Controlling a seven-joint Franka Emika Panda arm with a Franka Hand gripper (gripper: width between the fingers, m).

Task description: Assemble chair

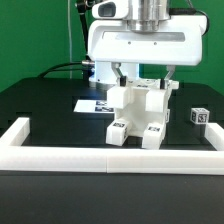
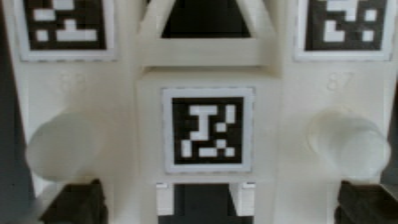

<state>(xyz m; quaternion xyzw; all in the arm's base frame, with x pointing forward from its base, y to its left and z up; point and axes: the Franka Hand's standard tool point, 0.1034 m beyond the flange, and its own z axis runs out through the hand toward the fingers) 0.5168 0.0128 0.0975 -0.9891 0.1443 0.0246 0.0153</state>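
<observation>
The marker board (image 1: 92,103) lies flat on the black table (image 1: 40,105), on the exterior view's left. In the middle stands the white chair (image 1: 138,112), just behind the low white wall (image 1: 110,155). The pincer (image 1: 142,74) hangs wide open over the chair, 1 finger (image 1: 119,74) at each side, holding nothing. A small tagged cube (image 1: 198,117) sits on the right.

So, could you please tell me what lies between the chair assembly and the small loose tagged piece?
Only bare black table separates the chair assembly from the small tagged piece at the exterior view's right, shown in that view.
</observation>
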